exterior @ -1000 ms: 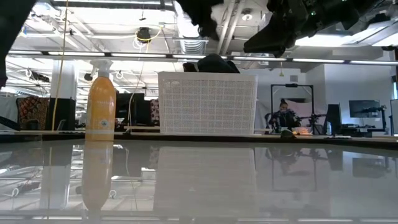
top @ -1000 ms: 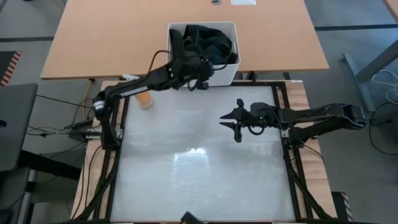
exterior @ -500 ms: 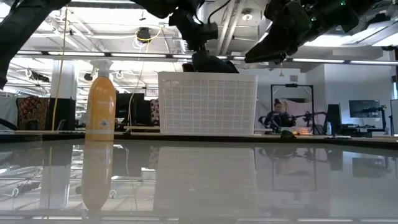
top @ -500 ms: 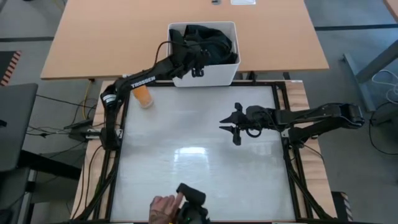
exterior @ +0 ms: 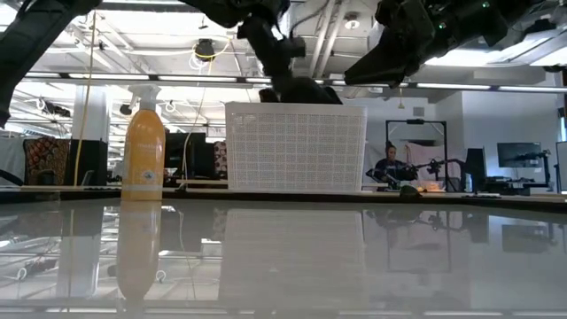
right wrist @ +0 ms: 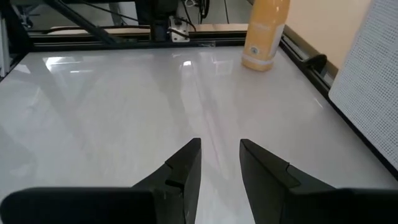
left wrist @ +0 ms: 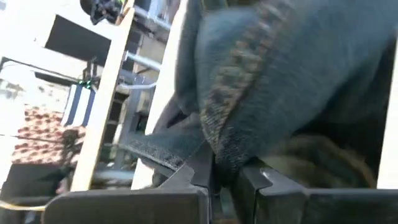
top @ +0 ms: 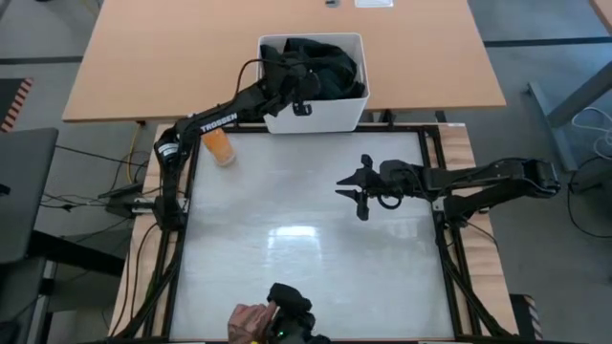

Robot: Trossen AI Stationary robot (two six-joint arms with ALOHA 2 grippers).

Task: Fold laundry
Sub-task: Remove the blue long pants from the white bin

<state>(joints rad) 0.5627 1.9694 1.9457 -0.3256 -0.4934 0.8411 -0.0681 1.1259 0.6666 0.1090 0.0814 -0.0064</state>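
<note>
The laundry (top: 325, 59) is a heap of dark garments resting in a white bin (top: 327, 117) at the table's far edge. It rises over the bin's rim in the low view (exterior: 306, 90). My left gripper (top: 295, 78) reaches over the bin's near left rim into the heap and is shut on a blue trouser-like garment (left wrist: 292, 74). My right gripper (top: 360, 194) hangs open above the table's right middle, with nothing between its fingers (right wrist: 186, 165). My left gripper pinches a stitched seam edge (left wrist: 225, 152) of the blue garment between its two fingers. The fingers slant steeply down from the table's left side. The garment still lies in the heap in the bin; how many layers are caught I cannot tell.
An orange spray bottle (top: 221, 147) stands at the table's far left, next to the bin. A person's hand (top: 249, 321) with a dark device (top: 292, 313) shows at the near edge. The white tabletop (top: 296, 248) between them is bare.
My left gripper has gone from the bin's near rim toward the far edge and down into the heap of laundry. A person's hand with a dark device has come in at the table's near edge.
</note>
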